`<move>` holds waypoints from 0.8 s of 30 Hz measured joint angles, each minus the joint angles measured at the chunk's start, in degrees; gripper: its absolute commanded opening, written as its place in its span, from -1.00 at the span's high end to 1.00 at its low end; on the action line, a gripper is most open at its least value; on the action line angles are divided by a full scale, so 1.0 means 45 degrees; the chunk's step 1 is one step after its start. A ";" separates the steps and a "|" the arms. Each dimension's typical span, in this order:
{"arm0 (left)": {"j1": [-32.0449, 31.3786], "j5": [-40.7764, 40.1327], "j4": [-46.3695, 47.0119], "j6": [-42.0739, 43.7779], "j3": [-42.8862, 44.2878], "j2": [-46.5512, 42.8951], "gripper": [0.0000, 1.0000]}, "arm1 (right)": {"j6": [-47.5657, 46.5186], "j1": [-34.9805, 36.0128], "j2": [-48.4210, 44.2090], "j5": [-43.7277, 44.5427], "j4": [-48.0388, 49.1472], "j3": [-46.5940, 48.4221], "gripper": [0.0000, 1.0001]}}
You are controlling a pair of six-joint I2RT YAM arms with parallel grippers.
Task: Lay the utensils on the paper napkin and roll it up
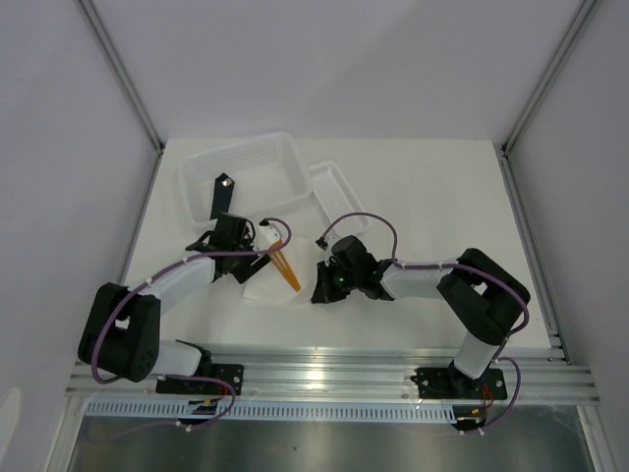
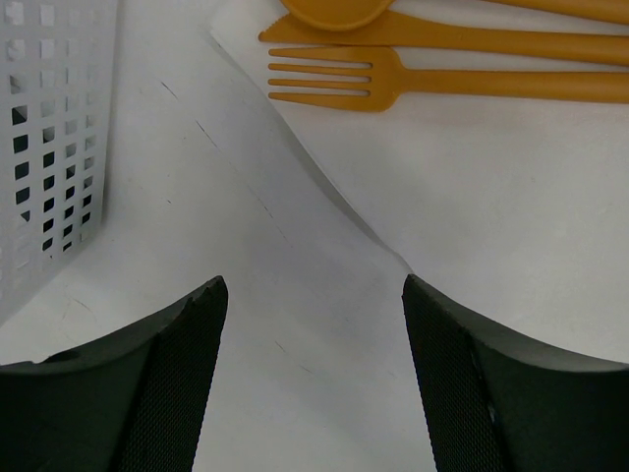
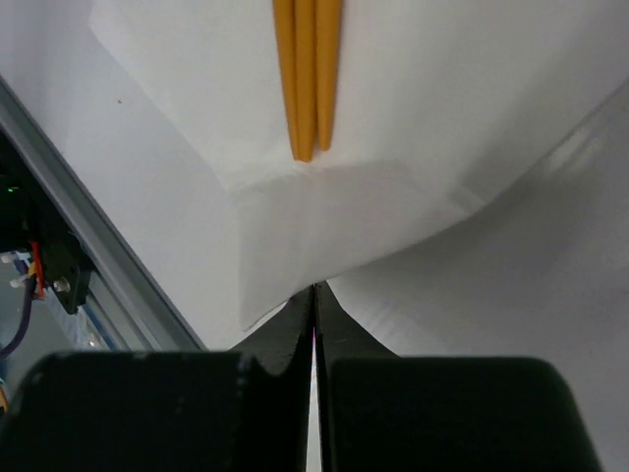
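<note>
Three orange utensils (image 1: 283, 264), a fork (image 2: 393, 84), a knife (image 2: 442, 34) and a spoon (image 2: 329, 12), lie side by side on the white paper napkin (image 1: 263, 287). My right gripper (image 3: 314, 290) is shut on the napkin's near corner (image 3: 324, 226), which is lifted and folded up against the handle ends (image 3: 307, 79). In the top view the right gripper (image 1: 317, 291) sits at the napkin's right edge. My left gripper (image 2: 310, 295) is open and empty, low over the table just off the napkin's edge (image 2: 472, 197), near the utensil heads. In the top view the left gripper (image 1: 254, 246) is at the napkin's far left.
A large white tray (image 1: 285, 152) holding a black flat bar (image 1: 218, 197) stands at the back, with a smaller white tray (image 1: 344, 182) to its right. A perforated tray wall (image 2: 49, 147) is close on the left gripper's left. The metal rail (image 3: 88, 216) runs along the near table edge.
</note>
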 measured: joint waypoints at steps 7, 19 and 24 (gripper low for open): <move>-0.0010 0.0053 0.0029 -0.0107 -0.0015 -0.0019 -0.50 | 0.0121 -0.0141 0.0573 -0.0636 0.0670 0.1098 1.00; -0.0296 0.0641 -0.0641 -0.0015 -0.0005 -0.1302 -0.52 | 0.0306 -0.0646 0.2317 -0.1447 0.1078 0.2599 1.00; -0.0918 0.1025 -0.0986 0.0306 0.0102 -0.1617 -0.53 | 0.0335 -0.0826 0.2691 -0.1744 0.1263 0.3065 1.00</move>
